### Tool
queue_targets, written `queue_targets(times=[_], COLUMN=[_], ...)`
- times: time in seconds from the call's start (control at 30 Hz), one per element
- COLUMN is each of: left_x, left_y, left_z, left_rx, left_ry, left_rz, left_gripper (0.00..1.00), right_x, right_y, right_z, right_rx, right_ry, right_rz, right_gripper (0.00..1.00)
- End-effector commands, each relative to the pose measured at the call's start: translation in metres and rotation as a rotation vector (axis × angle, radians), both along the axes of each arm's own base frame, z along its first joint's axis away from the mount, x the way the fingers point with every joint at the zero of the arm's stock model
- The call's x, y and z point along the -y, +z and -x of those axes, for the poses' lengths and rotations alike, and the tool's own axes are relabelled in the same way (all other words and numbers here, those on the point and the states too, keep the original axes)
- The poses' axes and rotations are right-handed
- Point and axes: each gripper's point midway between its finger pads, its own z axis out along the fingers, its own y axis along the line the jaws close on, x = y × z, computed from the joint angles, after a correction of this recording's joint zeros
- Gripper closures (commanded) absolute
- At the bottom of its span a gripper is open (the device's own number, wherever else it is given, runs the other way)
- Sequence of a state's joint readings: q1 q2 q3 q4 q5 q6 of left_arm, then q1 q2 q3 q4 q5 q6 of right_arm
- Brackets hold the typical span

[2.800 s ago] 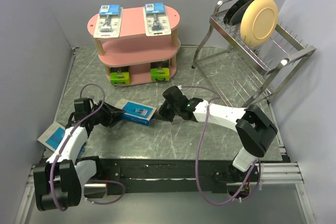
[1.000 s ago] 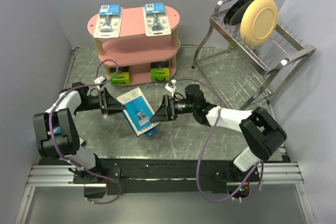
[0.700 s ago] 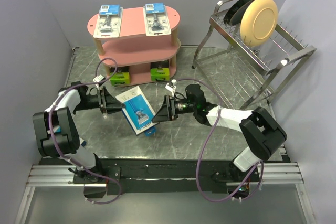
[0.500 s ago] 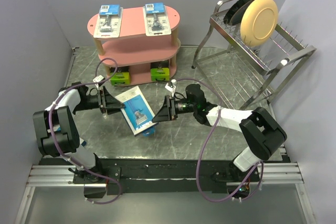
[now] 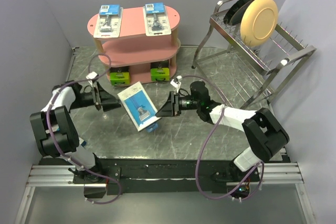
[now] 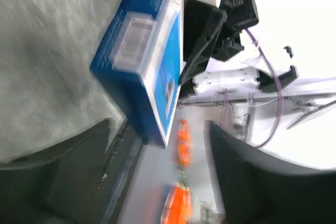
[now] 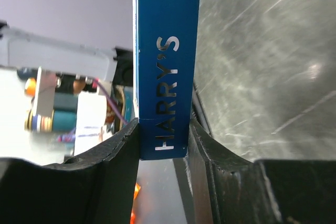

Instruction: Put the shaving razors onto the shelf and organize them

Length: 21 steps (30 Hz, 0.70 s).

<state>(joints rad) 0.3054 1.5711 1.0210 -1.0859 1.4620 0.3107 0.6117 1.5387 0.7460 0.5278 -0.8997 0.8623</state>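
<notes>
Shelf (image 5: 134, 23), 12 o'clock: two blister packs (image 5: 109, 19) (image 5: 156, 18) top, two lime-ended boxes (image 5: 119, 75) (image 5: 159, 72) bottom.
Your right gripper (image 5: 161, 112): grasping one Harry's pack (image 5: 137, 107).
Your left gripper (image 5: 109, 100): fingers spread, at its 9 o'clock.

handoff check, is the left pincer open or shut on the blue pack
Open: the left pincer has its fingers wide apart, not closed on the blue pack; the right pincer clamps it.
</notes>
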Motion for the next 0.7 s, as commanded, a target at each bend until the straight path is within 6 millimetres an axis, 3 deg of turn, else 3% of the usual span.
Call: queue_targets(times=[0.0, 0.1, 0.37, 0.67], left_x=[-0.021, -0.029, -0.025, -0.029], left_y=[0.041, 0.044, 0.047, 0.049], left_z=[-0.002, 0.004, 0.020, 0.011], left_rx=[0.151, 0.144, 0.139, 0.144], left_ry=[0.071, 0.109, 0.122, 0.189], left_rz=[-0.015, -0.049, -0.112, -0.169], left_gripper=[0.01, 0.03, 0.03, 0.03], right_x=[0.013, 0.023, 0.035, 0.040], right_y=[0.042, 0.056, 0.101, 0.095], right_z=[-0.036, -0.063, -0.129, -0.202], right_rx=[0.129, 0.159, 0.212, 0.156], right_ry=[-0.100, -0.187, -0.350, -0.471], right_rz=[-0.064, -0.071, -0.126, -0.083], right_gripper=[0.78, 0.76, 0.77, 0.76])
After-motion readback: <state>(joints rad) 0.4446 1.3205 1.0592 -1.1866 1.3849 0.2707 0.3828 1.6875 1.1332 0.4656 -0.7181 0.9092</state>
